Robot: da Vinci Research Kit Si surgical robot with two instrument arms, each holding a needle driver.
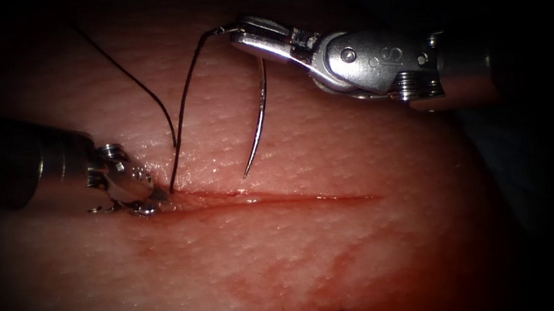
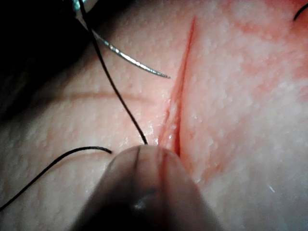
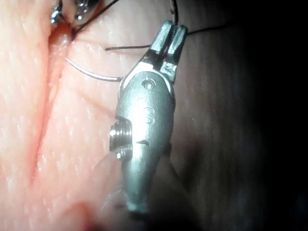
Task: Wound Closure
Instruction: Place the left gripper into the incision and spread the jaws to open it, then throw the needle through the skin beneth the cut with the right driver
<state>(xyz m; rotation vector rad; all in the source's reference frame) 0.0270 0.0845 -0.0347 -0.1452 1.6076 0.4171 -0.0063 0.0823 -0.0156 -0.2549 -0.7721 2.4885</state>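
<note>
Above the cut [image 1: 273,197], from the endoscope: right tool [image 1: 245,37] with fingers closed on the needle [image 1: 259,121] near its thread end. Curve hanging down toward the cut, tip free, just short of the upper edge, not in the tissue [image 1: 358,265]. Thread [image 1: 186,109] running from the needle's end down to the cut's left end, entering the tissue there; second strand arching away up and left from its own loose end just above that spot. Left tool [image 1: 149,197] lying at the cut's left end, tips pressed on the tissue beside the thread entry; fingers looking closed, but cannot tell whether gripping tissue or thread. Red fluid [image 1: 296,281] smeared below the cut.

Beside the cut [image 2: 180,96], left wrist view: needle [image 2: 132,60] clear of the tissue [image 2: 240,144], tip near the cut's edge. Thread [image 2: 115,91] dropping to the tissue right at the tool's blurred tip [image 2: 144,166]. Another strand curling away over the skin.

Next to the cut [image 3: 45,120], right wrist view: right tool [image 3: 168,41] clamped shut, needle [image 3: 91,72] curving out from it toward the cut. Thread [image 3: 127,47] crossing near the fingers. Left tool's tips [image 3: 70,14] at the cut's far end.
</note>
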